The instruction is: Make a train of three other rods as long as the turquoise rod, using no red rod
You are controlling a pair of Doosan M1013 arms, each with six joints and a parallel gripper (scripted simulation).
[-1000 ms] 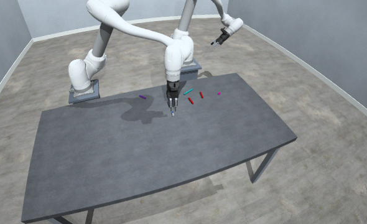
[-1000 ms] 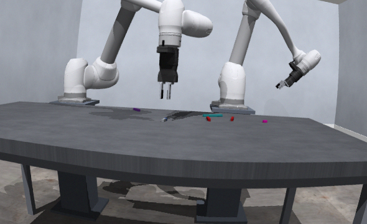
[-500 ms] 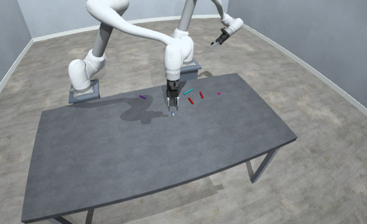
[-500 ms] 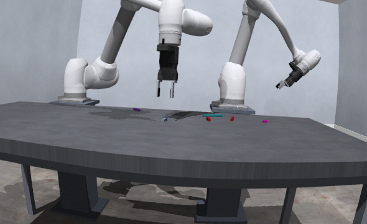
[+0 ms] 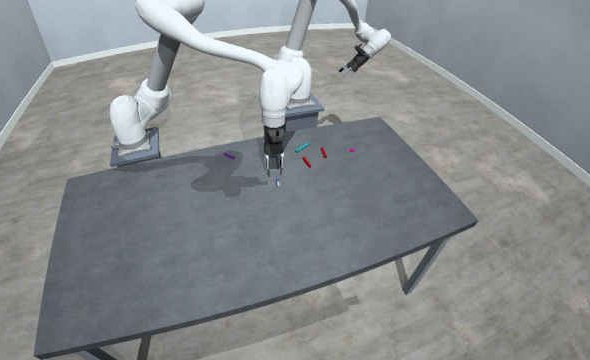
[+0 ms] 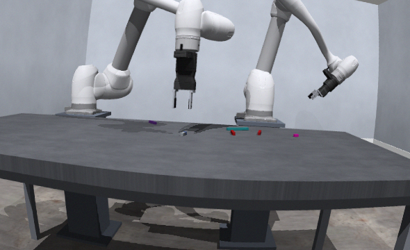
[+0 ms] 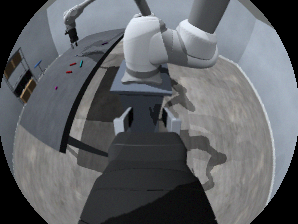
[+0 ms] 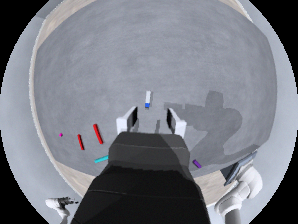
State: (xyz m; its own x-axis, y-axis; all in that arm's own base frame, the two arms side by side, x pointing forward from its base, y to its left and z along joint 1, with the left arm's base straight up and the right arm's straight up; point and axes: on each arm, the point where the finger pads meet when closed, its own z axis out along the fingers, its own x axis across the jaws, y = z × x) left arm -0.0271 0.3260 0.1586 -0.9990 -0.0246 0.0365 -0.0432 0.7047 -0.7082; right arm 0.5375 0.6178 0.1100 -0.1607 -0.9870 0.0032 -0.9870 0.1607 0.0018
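A grey rod (image 5: 278,185) (image 8: 148,96) and a blue rod (image 5: 277,181) (image 8: 147,105) lie end to end, touching or almost touching, near the table's middle. My right gripper (image 5: 274,173) (image 6: 182,107) (image 8: 152,113) is open and empty above the table, over the blue rod's side of the pair. A purple rod (image 5: 229,155) (image 6: 152,122) (image 8: 197,164) lies near the back edge. A turquoise rod (image 5: 303,147) (image 6: 238,128) (image 8: 101,159) lies right of the gripper in the top view. A magenta rod (image 5: 352,150) (image 6: 296,135) lies farthest right. My left gripper (image 5: 344,70) (image 6: 311,96) (image 7: 147,113) is open and empty, beyond the table.
Two red rods (image 5: 307,162) (image 5: 324,152) lie between the turquoise and magenta rods in the top view. The dark table (image 5: 175,260) has its back edge close behind the purple and turquoise rods. The right arm's shadow falls between the purple rod and the grey-blue pair.
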